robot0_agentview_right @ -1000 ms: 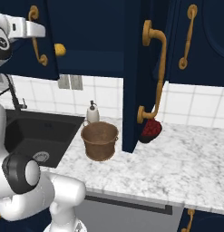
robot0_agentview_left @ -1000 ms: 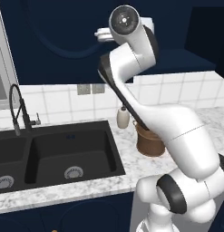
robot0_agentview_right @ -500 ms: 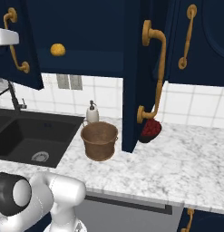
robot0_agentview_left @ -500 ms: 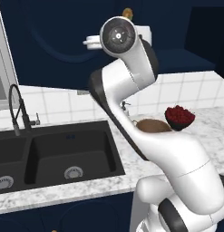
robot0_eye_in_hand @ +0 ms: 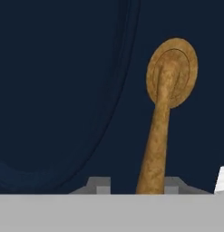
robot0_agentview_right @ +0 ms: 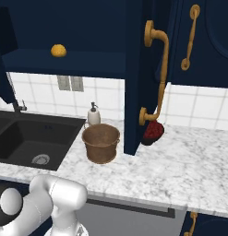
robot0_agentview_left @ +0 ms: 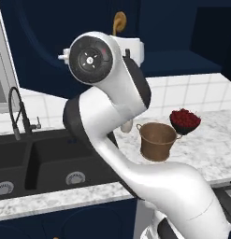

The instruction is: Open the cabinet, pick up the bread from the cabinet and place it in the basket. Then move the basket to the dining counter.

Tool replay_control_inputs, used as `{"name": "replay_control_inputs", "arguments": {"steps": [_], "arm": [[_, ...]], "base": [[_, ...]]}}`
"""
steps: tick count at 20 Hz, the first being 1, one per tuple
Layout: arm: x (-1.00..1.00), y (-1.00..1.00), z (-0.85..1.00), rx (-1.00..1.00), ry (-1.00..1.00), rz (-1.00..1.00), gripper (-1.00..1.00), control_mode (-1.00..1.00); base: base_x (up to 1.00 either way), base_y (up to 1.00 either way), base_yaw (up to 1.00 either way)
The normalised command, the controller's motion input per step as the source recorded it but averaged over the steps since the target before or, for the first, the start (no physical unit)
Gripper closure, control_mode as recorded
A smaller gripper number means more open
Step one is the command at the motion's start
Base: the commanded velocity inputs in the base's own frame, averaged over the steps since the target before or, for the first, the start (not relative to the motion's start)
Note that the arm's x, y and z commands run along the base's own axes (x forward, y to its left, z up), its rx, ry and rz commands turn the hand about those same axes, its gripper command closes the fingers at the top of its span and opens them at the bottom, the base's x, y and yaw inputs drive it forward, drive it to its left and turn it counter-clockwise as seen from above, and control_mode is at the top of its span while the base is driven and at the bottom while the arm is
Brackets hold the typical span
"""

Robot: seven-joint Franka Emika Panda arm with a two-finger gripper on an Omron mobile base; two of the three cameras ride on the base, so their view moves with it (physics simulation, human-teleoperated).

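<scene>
Your jaws (robot0_eye_in_hand: 135, 185) stand slightly apart, straddling the gold handle (robot0_eye_in_hand: 164, 118) of the cabinet door (robot0_eye_in_hand: 63, 90), not clamping it. No readable writing.

White tiled wall (robot0_agentview_right: 194, 106), marbled counter (robot0_agentview_right: 198, 161), black sink (robot0_agentview_right: 27, 138)

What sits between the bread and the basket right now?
Nothing visible. In the right base view the bread lies on the open cabinet shelf with both doors swung aside, and the basket stands open-mouthed on the counter below, to its right.
</scene>
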Motion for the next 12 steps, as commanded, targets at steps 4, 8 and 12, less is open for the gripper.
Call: {"name": "replay_control_inputs", "arguments": {"steps": [4, 8, 12], "arm": [[-1.00, 1.00, -0.03, 0.00, -0.02, -0.07, 1.00, -1.00], [-0.21, 0.27, 0.00, 0.03, 0.03, -0.08, -1.00, -1.00], [-0.94, -0.22, -0.12, 0.13, 0.01, -0.05, -1.00, -1.00]], "base": [[0.00, 0.00, 0.00], [0.00, 0.00, 0.00], [0.00, 0.00, 0.00]]}}
